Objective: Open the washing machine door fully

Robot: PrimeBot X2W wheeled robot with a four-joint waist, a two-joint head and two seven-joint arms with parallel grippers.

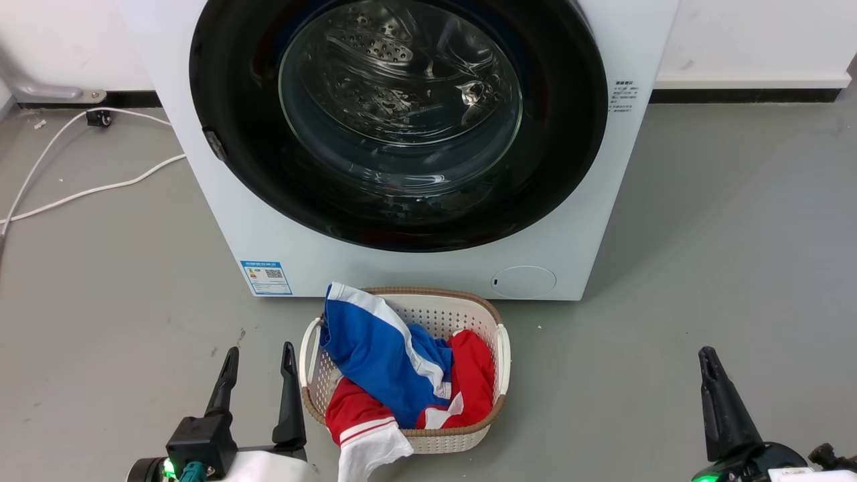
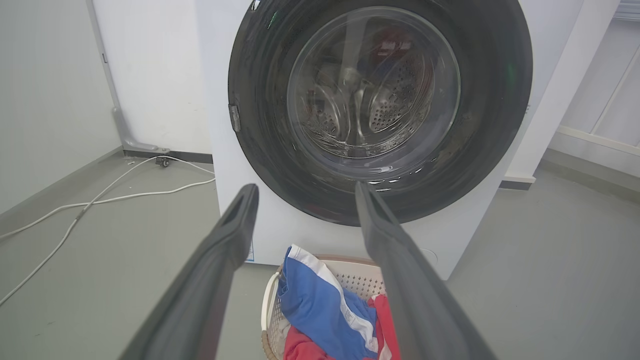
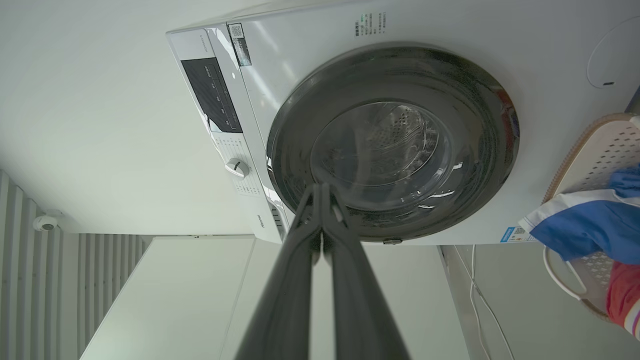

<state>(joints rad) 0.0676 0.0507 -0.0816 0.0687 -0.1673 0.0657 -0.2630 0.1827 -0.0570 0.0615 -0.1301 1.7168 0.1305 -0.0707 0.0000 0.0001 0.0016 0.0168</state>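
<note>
The white washing machine (image 1: pixel 415 268) stands straight ahead. Its round glossy black door (image 1: pixel 227 80) with the clear glass centre lies flush against the front, closed. A small latch tab shows on the door's left rim in the head view. My left gripper (image 1: pixel 260 353) is low at the left, well short of the machine, open and holding nothing; the left wrist view looks between its fingers (image 2: pixel 230 235) at the door (image 2: pixel 260 150). My right gripper (image 1: pixel 710 358) is low at the right with its fingers pressed together, empty, and the rotated right wrist view shows the door (image 3: pixel 295 150) beyond it.
A white laundry basket (image 1: pixel 503 348) holding blue, red and white clothes sits on the grey floor just in front of the machine, between my grippers. White cables (image 1: pixel 87 191) trail across the floor at the left. A white wall runs behind.
</note>
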